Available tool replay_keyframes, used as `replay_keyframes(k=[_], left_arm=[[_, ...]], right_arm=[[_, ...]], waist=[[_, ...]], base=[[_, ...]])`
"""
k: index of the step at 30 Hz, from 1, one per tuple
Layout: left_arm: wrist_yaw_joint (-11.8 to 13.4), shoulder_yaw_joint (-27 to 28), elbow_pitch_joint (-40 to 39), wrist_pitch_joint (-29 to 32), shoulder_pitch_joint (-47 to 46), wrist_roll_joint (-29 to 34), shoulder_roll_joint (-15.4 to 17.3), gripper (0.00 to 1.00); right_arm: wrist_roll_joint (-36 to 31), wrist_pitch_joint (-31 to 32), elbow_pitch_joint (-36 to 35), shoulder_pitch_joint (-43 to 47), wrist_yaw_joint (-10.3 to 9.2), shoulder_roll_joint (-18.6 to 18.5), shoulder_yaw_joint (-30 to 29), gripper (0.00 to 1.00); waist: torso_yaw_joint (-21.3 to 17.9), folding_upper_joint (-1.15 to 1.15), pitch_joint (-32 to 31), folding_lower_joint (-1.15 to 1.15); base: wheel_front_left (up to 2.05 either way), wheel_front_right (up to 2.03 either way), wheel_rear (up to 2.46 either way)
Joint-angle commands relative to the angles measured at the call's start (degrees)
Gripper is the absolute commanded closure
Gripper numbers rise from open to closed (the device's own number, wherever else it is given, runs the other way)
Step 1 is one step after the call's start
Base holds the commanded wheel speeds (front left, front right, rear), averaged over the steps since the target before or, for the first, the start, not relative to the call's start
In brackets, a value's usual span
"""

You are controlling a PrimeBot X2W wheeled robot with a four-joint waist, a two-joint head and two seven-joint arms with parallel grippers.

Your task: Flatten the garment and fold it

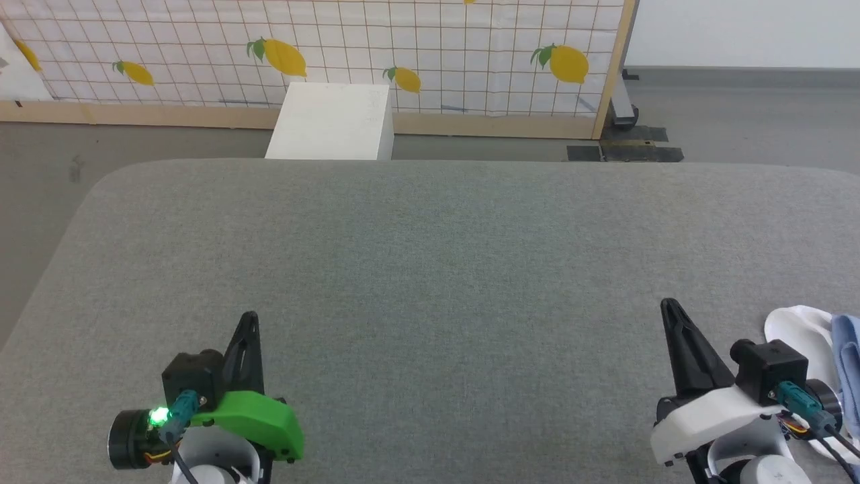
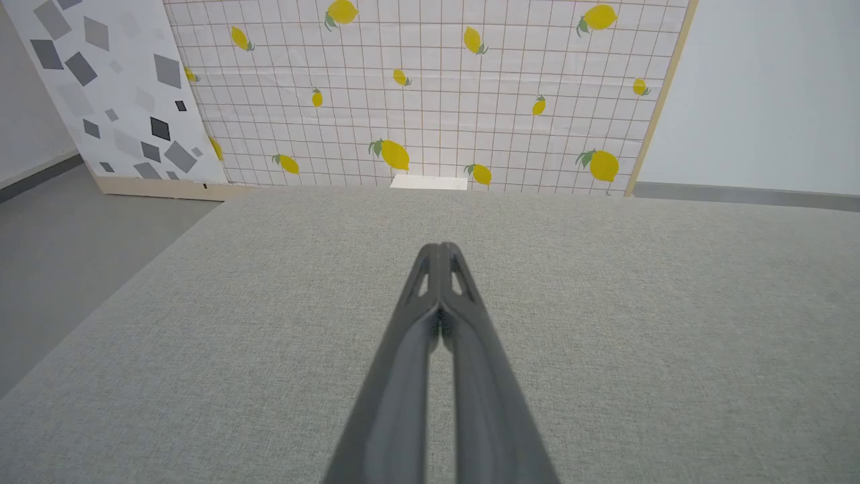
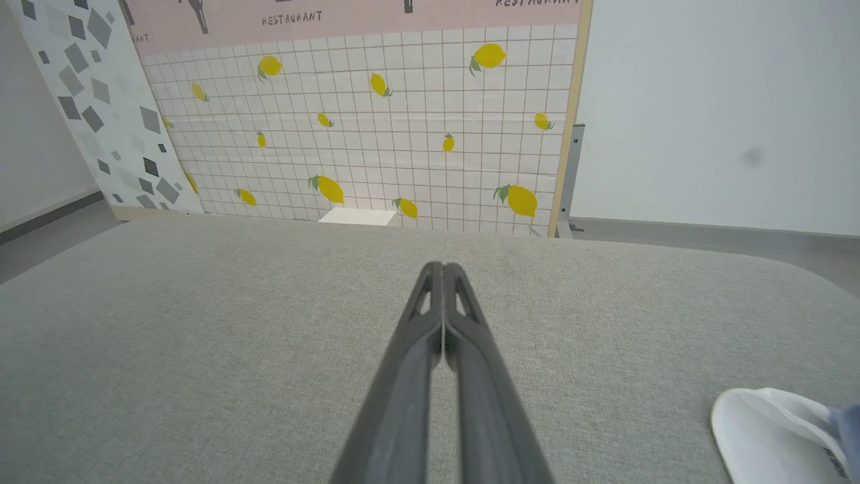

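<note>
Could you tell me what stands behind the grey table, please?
A white box stands just past the far edge of the table, with a lemon-print panel behind it. The table hides the box's base.

Left gripper and right gripper both closed, empty, fingers pointing forward, held well above the table at either side.

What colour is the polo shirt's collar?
White collar on light blue polo shirt; clearest in right wrist view.
</note>
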Motion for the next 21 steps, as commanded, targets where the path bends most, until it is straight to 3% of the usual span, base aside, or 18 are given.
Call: replay_keyframes(k=[1,21], left_arm=[[-0.45,0.05,-0.52,0.34,0.56,0.54,-0.21,1.0],[-0.75,0.53,-3.14,2.76,0.93,3.08,-0.73,1.0]], right_arm=[[-0.72,0.37,-0.58,0.13,-0.06,0.04,0.08,1.0],[-3.03,2.8,-2.67,0.16,-0.07,0.05,0.18,1.0]], waist=[[0.04,0.0,0.03,0.0],[0.57,0.0,0.44,0.0]], base=[[0.0,0.0,0.0],[0.0,0.0,0.0]])
